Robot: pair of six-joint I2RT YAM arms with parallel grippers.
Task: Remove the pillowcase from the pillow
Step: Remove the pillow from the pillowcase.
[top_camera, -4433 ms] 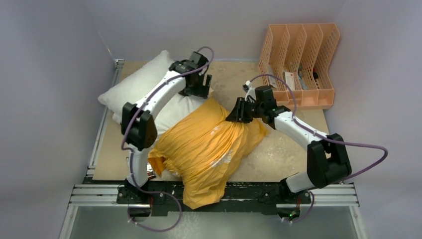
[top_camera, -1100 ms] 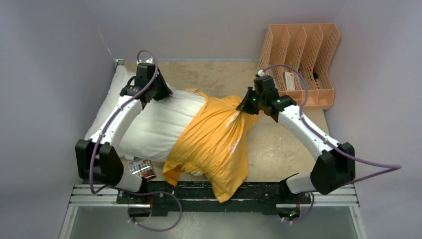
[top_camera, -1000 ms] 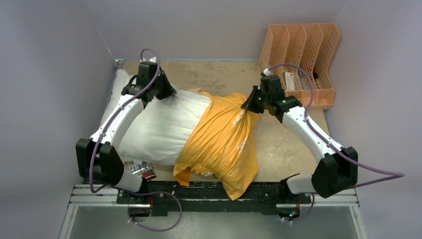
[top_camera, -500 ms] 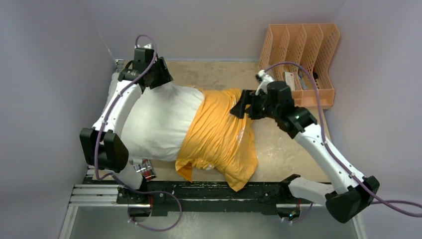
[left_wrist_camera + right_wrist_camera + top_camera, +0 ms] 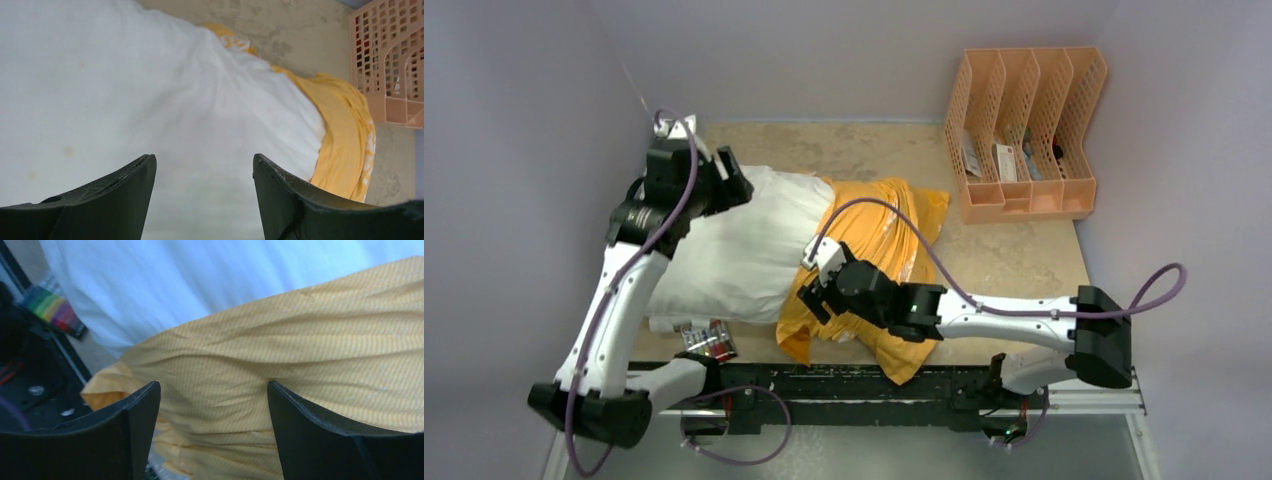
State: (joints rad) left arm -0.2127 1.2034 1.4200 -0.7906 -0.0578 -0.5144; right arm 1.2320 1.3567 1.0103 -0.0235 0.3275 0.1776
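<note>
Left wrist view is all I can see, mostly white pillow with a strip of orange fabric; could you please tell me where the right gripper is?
Observer: The right gripper is over the near left edge of the pillowcase, jaws open, nothing between them.
Operator: Thank you. How much of the pillow is covered?
Observer: Roughly the right half of the pillow; the left half is bare white.
Operator: Is anything else lying near the arms?
Observer: A small colourful packet lies at the near edge of the table, beside the pillow.
</note>
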